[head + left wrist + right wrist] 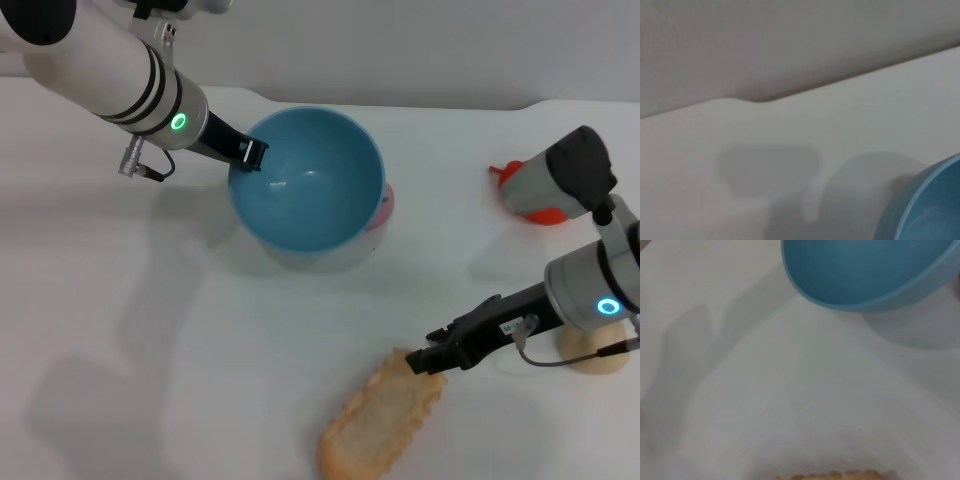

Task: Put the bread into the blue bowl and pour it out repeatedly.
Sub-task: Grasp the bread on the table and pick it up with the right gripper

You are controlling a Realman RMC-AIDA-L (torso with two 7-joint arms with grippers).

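The blue bowl [310, 180] is held tilted, its empty inside facing me, above the back middle of the white table. My left gripper [250, 152] is shut on its left rim. The bowl's edge [930, 205] shows in the left wrist view, and its body [865, 270] fills the right wrist view's far side. The bread [380, 420] lies flat near the table's front, plain tan side up. My right gripper [435, 360] sits at the bread's far right end, touching or almost touching it. A sliver of the bread [835, 475] shows in the right wrist view.
A pink-and-white thing [385, 205] peeks out from under the bowl's right side. A red object [540, 190] lies at the back right. A small round tan lump [600, 355] sits under my right arm.
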